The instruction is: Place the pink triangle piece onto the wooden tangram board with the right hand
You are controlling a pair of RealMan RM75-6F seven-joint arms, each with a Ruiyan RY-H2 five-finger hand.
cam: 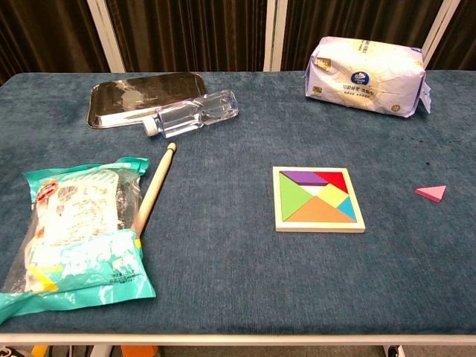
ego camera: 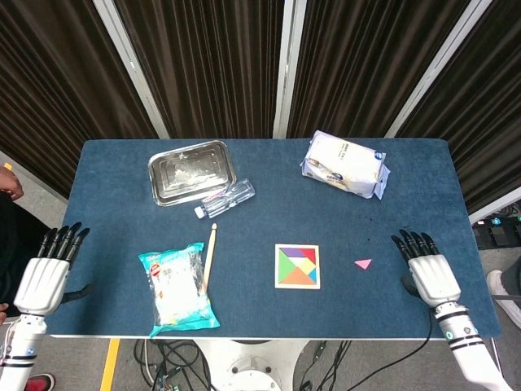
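Right hand (ego camera: 428, 273), fingers extended and apart, holding nothing, above the blue surface (ego camera: 114, 195) near its right edge. Pink triangle piece (ego camera: 363, 263) lies flat on the surface between this hand and the wooden tangram board (ego camera: 297, 266), apart from both; the chest view shows it (cam: 432, 193) to the right of the board (cam: 317, 199). The board carries coloured pieces. Left hand (ego camera: 46, 277), also spread and empty, sits off the surface's left edge. Further out: a wooden stick (ego camera: 209, 257) beside a teal snack bag (ego camera: 177, 288), a clear bottle (ego camera: 225, 198) touching a metal tray (ego camera: 191, 172), and a white tissue pack (ego camera: 344, 164) at the far side.
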